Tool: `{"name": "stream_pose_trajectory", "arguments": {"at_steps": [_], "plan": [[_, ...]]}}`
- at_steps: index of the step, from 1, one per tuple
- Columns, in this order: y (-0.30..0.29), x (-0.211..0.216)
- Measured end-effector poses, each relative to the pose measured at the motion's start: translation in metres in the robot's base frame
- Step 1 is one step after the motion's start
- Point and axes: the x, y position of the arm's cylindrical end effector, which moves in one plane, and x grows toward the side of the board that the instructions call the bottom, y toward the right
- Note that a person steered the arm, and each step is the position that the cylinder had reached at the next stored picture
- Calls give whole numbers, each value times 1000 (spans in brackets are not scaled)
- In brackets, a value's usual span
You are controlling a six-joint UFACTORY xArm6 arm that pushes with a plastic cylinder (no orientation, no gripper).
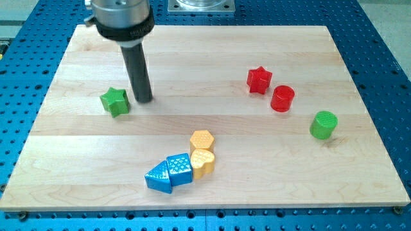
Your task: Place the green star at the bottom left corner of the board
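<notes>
Currently your tip (pixel 143 100) rests just right of the green star (pixel 115 101), perhaps touching, placed to push it left. No end effector jaws exist; the near-left corner of the surface (pixel 38 186) lies well away.

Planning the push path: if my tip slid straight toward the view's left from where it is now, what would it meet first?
Most likely the green star. My tip sits just to the star's right, at about the same height in the view, with a small gap and nothing between them. Depth is slightly uncertain, so contact may be off-centre.

Straight dark rod (pixel 139 70), ribbed silver-grey metal collar (pixel 120 19) above
</notes>
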Motion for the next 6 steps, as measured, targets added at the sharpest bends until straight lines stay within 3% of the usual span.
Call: {"name": "stream_pose_trajectory", "arguments": {"at_steps": [2,3,4,5,6], "plan": [[-84,69],[-67,23],[-122,65],[-114,126],[-82,94]]}}
